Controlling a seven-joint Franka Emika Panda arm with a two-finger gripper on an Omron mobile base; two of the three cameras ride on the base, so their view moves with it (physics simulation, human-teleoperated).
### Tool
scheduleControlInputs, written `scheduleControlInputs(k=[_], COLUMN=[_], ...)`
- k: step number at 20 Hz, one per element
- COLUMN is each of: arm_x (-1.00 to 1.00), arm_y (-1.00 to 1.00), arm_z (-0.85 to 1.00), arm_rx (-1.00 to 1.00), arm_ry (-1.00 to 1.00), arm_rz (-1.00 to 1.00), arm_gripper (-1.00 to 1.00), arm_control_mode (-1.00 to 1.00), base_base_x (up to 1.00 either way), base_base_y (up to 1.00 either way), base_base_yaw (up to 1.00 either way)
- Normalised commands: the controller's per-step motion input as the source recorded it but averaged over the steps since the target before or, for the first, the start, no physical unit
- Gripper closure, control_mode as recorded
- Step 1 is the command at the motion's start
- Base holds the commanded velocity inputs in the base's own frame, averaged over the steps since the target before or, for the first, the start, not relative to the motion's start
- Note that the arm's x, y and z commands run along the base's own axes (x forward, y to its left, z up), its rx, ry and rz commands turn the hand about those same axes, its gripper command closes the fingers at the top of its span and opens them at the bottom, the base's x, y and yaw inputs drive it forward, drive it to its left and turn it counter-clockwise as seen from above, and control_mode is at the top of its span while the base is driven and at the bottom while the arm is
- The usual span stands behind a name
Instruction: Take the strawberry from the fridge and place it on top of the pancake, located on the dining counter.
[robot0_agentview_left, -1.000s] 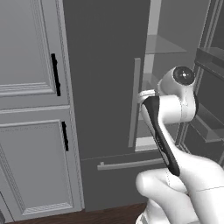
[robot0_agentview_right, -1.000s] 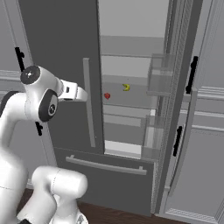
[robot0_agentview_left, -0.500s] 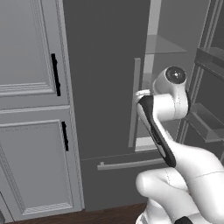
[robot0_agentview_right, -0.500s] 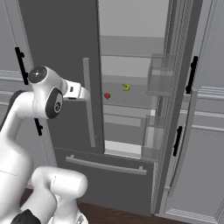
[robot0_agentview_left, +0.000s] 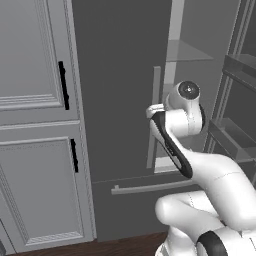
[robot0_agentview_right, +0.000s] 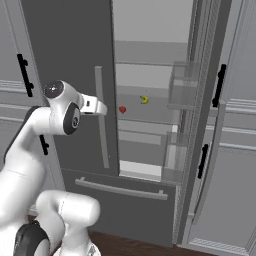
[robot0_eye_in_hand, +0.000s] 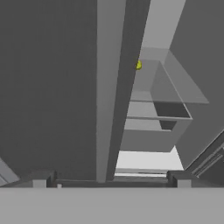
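Slowly the arm is swinging its wrist a little further toward the handle of the fridge's left door, while the base and everything in the cold box stay put; the shift over the last second is small. From the left: the left door remains closed, its long bar handle (robot0_agentview_right: 101, 117) standing just ahead of the claw (robot0_eye_in_hand: 109, 178), whose two dark tips sit apart at either side of that handle in the hand view, so it reads as wide and holding nothing. Next comes the strawberry (robot0_agentview_right: 122, 109), a small red dot on a middle shelf, apart from the claw and untouched. Just to its right lies a yellow item (robot0_agentview_right: 144, 100), on the same shelf, also glimpsed past the door edge in the hand view. I judge the reach into the fridge as not yet begun: the claw is lined up on the door handle, not on the berry.
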Motion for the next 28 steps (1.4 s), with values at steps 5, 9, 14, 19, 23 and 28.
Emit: scheduleControlInputs(k=[5, 9, 14, 19, 23, 28], arm_x=[0.46, 0.45, 0.43, 0.39, 0.41, 0.44], arm_y=[0.02, 0.03, 0.04, 0.00, 0.00, 0.01], arm_z=[-0.24, -0.21, -0.17, -0.21, -0.27, -0.22], arm_rx=[0.00, 0.00, 0.00, 0.00, 0.00, -0.02], arm_ry=[0.00, 0.00, 0.00, 0.00, 0.00, 0.00], arm_rz=[0.00, 0.00, 0.00, 0.00, 0.00, 0.00], arm_gripper=[-1.00, -1.00, -1.00, -1.00, -1.00, -1.00], arm_control_mode=[-1.00, -1.00, -1.00, -1.00, -1.00, -1.00], base_base_x=[0.00, 0.00, 0.00, 0.00, 0.00, 0.00], base_base_y=[0.00, 0.00, 0.00, 0.00, 0.00, 0.00], base_base_yaw=[0.00, 0.00, 0.00, 0.00, 0.00, 0.00])
